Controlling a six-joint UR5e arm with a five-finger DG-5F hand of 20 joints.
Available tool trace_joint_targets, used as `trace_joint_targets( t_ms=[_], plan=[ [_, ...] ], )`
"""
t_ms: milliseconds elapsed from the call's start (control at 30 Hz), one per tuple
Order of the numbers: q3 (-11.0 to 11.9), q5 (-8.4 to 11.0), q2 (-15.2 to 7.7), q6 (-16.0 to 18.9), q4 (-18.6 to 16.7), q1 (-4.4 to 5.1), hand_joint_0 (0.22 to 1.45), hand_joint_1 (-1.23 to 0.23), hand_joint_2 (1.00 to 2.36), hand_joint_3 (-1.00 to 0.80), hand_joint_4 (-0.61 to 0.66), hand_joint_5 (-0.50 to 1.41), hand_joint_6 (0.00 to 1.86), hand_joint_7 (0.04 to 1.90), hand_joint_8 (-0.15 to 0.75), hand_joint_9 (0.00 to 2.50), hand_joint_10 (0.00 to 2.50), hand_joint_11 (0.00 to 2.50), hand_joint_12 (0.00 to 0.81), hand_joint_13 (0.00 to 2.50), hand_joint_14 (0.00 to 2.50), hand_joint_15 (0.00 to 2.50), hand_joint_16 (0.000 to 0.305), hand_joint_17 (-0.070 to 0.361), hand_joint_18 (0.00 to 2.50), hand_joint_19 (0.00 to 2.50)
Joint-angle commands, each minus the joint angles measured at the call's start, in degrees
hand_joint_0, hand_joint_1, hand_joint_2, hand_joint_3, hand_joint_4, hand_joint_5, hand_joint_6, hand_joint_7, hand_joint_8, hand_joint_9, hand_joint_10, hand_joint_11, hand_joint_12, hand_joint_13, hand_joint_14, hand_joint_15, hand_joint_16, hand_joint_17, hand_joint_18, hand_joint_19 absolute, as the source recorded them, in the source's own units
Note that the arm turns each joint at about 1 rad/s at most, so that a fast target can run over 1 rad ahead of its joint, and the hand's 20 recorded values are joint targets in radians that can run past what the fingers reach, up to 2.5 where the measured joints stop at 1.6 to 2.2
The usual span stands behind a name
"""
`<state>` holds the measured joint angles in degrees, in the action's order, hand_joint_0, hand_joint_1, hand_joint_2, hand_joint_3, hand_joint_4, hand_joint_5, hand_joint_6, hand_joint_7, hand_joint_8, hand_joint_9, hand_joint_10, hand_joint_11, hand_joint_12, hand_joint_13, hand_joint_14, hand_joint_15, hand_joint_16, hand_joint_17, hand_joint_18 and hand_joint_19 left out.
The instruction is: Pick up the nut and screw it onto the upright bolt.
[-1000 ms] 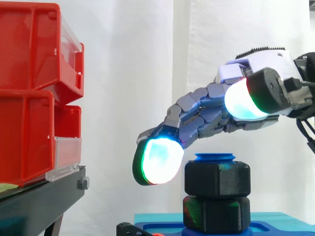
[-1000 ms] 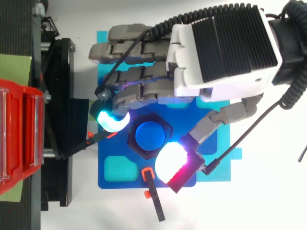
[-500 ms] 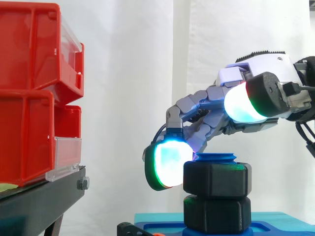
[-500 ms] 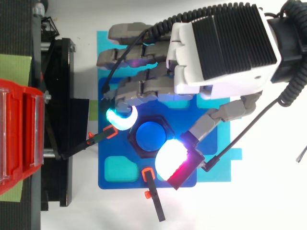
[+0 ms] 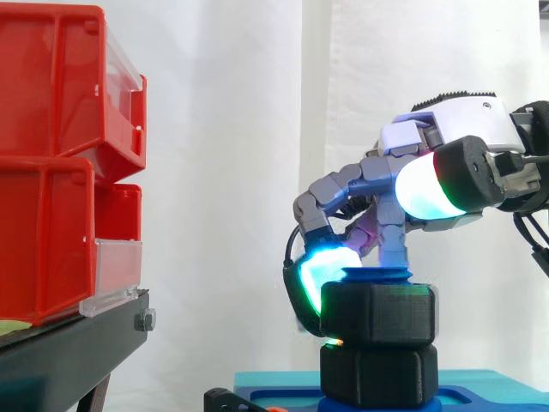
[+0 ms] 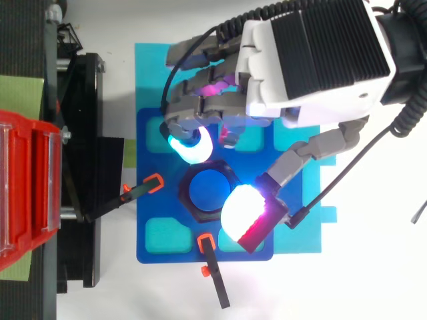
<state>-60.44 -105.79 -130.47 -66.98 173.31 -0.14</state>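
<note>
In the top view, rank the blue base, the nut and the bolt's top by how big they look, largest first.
1. Base
2. Nut, the black hexagon
3. Bolt top, the blue disc inside it
The hand covers part of the base, yet it plainly looks largest.

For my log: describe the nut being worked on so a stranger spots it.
On the blue base plate stands a blue bolt. Of its black hex nuts, it is the upper nut, atop the lower nut, nearest the hand.
</note>
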Motion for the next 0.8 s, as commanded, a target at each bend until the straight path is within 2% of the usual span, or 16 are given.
trace_joint_targets(
  t_ms=[0,67,167,333,433,500,600,767],
  plan=[
    [0.1,-0.29,0.0,0.0,0.1,-0.3,0.49,-0.33,1.0,-0.5,0.15,0.09,0.5,1.43,0.26,1.53,0.0,0.07,0.314,0.89,0.0,0.0,0.035,0.078,0.62,0.07],
    [0.0,-0.29,0.0,-0.1,0.2,-0.39,0.5,-0.34,1.0,-0.5,0.11,0.11,0.51,1.46,0.248,1.69,0.0,0.11,0.274,1.06,0.0,0.02,0.032,0.072,0.84,0.17],
    [0.1,-0.29,0.0,-0.1,0.1,-0.57,0.5,-0.34,1.0,-0.5,0.11,0.11,0.53,1.42,0.24,1.84,0.01,0.19,0.252,1.19,0.0,0.05,0.028,0.064,0.98,0.23],
    [0.1,-0.64,0.0,-0.1,-0.1,-0.83,0.5,-0.32,1.0,-0.5,0.11,0.11,0.54,1.4,0.253,1.97,0.01,0.26,0.227,1.3,0.0,0.07,0.025,0.057,1.05,0.25],
    [0.9,-0.91,0.0,-0.1,0.3,-1.09,0.5,-0.31,1.0,-0.5,0.11,0.11,0.54,1.4,0.259,1.97,0.01,0.25,0.229,1.32,0.0,0.06,0.025,0.056,1.06,0.24],
    [1.6,-1.26,0.0,-0.4,1.1,-1.36,0.5,-0.31,1.0,-0.5,0.09,0.1,0.54,1.41,0.262,1.95,0.01,0.24,0.234,1.32,0.0,0.06,0.026,0.058,1.05,0.24],
    [2.9,-1.52,0.0,-1.1,2.4,-1.62,0.49,-0.29,1.0,-0.5,0.11,0.09,0.5,1.45,0.291,1.81,0.01,0.2,0.26,1.23,0.0,0.07,0.031,0.07,0.9,0.21],
    [5.9,-1.52,0.0,-3.0,5.9,-2.32,0.49,-0.28,1.0,-0.5,0.22,-0.01,0.51,1.11,0.309,1.51,0.01,0.19,0.319,1.07,0.0,0.1,0.037,0.084,0.78,0.21]
  ],
)
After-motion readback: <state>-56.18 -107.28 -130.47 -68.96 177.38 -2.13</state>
